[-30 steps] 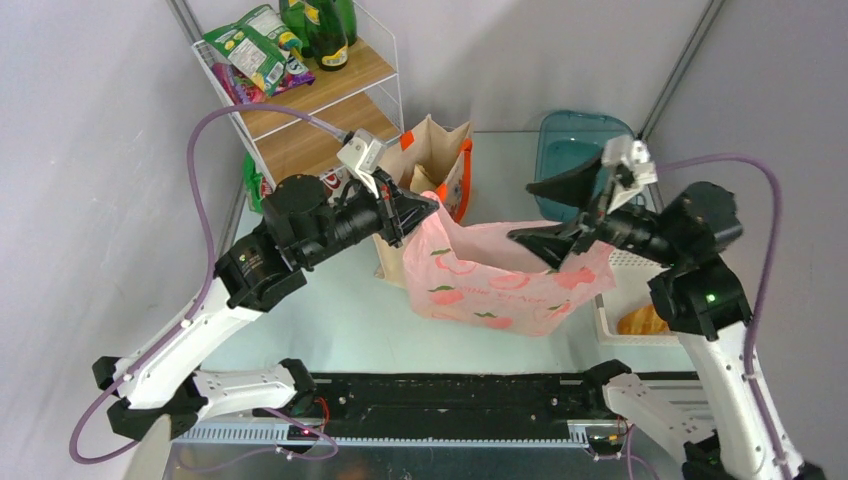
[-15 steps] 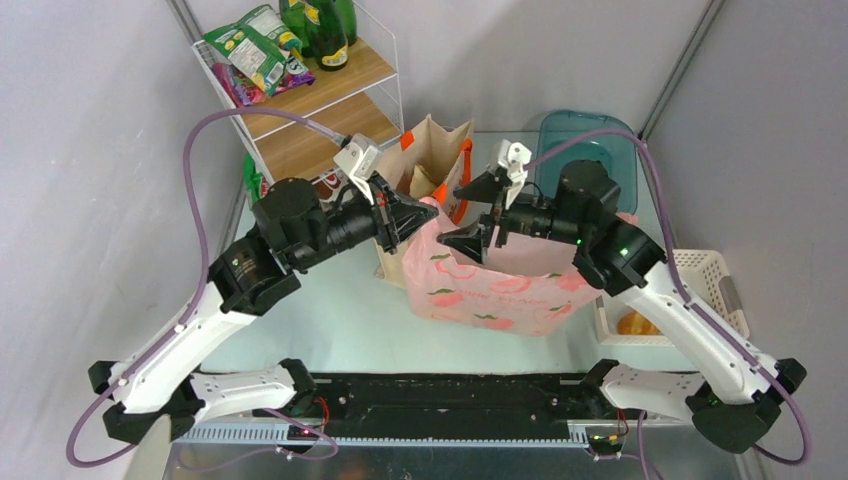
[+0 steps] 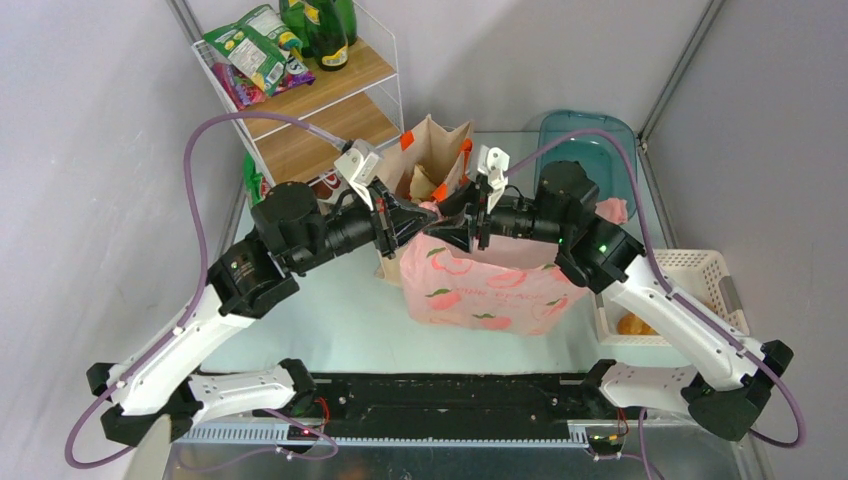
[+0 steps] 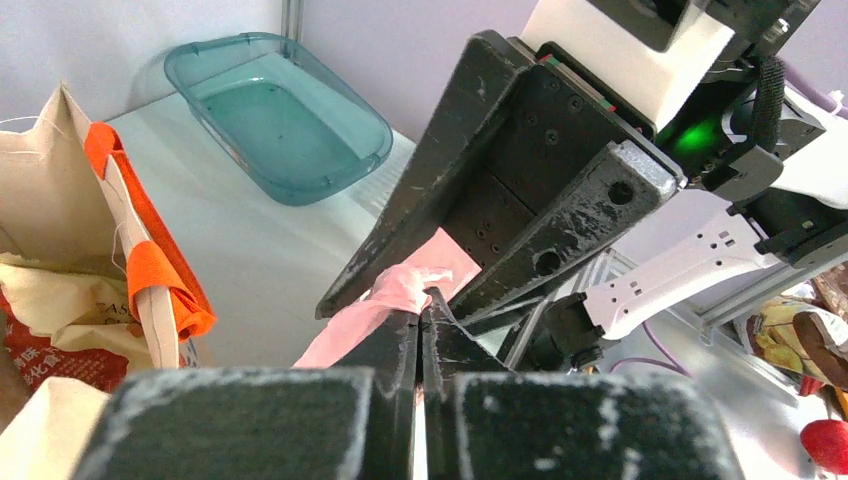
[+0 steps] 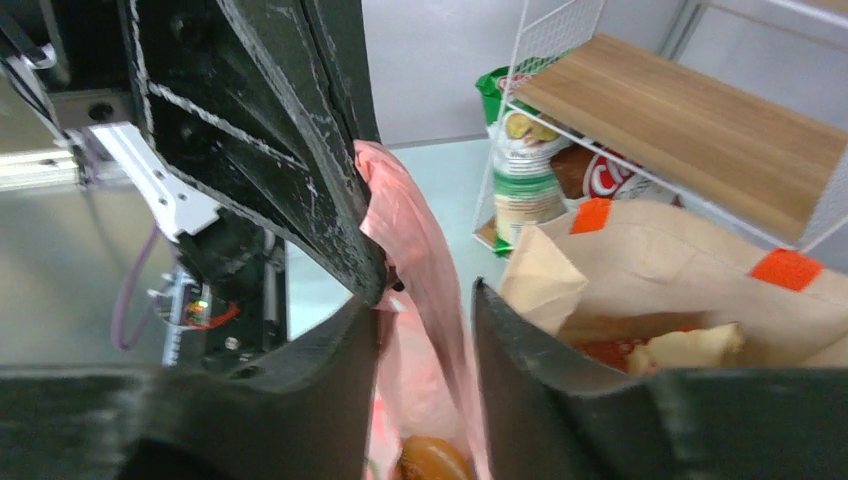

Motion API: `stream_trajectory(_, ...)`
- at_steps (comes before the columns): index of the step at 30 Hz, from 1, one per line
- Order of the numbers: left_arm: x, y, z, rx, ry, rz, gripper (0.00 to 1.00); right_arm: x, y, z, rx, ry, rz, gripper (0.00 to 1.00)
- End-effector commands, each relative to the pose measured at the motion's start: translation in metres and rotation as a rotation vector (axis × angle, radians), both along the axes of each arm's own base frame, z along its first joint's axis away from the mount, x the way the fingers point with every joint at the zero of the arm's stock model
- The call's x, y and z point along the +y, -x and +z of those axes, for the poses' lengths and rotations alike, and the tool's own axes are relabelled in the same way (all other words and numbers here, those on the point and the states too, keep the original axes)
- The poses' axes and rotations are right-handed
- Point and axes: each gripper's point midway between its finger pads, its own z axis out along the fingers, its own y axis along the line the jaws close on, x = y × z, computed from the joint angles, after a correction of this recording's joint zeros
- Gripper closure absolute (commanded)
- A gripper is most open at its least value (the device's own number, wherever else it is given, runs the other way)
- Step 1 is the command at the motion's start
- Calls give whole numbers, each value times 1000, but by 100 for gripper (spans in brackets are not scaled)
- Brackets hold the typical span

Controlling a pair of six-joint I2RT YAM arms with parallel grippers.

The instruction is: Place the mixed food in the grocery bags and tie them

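Bag (image 3: 480, 290), thin pink plastic, scuffed left hand (image 4: 420, 318) pinching

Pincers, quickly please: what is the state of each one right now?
Left pincer: closed on a handle of the pink bag.
Right pincer: open, straddling that bag's plastic, not clamped.

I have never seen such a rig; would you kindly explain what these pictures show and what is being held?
Two white-and-black robot arms stand on a dark metal frame in front of a pale table. One picture looks down from above; the other two come from cameras on each wrist. Before them: a thin pink plastic bag, a beige tote with orange handles, a teal plastic tray, a white lattice basket and a wire shelf. The left gripper is shut on the pink bag's top; the right gripper has its jaws apart around that plastic.
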Motion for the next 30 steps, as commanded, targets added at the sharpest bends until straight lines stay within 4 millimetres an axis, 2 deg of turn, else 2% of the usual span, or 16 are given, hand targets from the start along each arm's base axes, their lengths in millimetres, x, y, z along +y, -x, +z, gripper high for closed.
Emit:
stream_trajectory(1, 1, 4, 18, -76, 45, -18, 100, 4, 2, 18, -40, -54, 18, 67)
stream_trajectory(3, 2, 2, 18, -77, 45, -4, 97, 3, 1, 17, -36, -50, 8, 83)
stream_trajectory(5, 5, -1, 17, -73, 48, 22, 81, 1, 1, 17, -29, -47, 1, 97)
stream_trajectory(6, 7, -2, 17, -67, 52, 35, 63, -1, 1, 18, -28, -49, -5, 100)
stream_trajectory(7, 12, -4, 16, -68, 54, 61, 55, -2, 1, 18, -19, -49, -8, 100)
stream_trajectory(8, 16, -5, 15, -71, 53, 80, 42, -5, 0, 20, -18, -54, -15, 100)
stream_trajectory(10, 36, -13, 13, -76, 66, 180, 25, -9, -1, 21, -4, -60, -21, 100)
stream_trajectory(12, 49, -14, 7, -83, 64, 226, 15, -13, -1, 24, 6, -69, -20, 100)
stream_trajectory(17, 57, -17, -26, -58, 19, 257, 6, -16, 5, 32, 23, -97, 13, 100)
stream_trajectory(20, 49, -16, -51, -55, -4, 225, 6, -18, 10, 33, 41, -102, 36, 100)
stream_trajectory(21, 45, -15, -49, -83, 17, 204, 6, -19, 12, 34, 40, -102, 45, 100)
stream_trajectory(22, 43, -14, -62, -86, 7, 190, 6, -20, 14, 34, 62, -105, 51, 100)
stream_trajectory(23, 39, -13, -53, -137, 47, 169, 6, -22, 16, 35, 67, -107, 59, 100)
stream_trajectory(24, 37, -14, -68, -153, 32, 162, 5, -23, 18, 35, 79, -108, 68, 100)
stream_trajectory(28, 32, -19, -56, -290, 169, 171, 1, -26, 22, 33, 99, -100, 83, 100)
stream_trajectory(30, 24, -24, -60, -307, 163, 166, 0, -27, 22, 31, 112, -95, 88, 100)
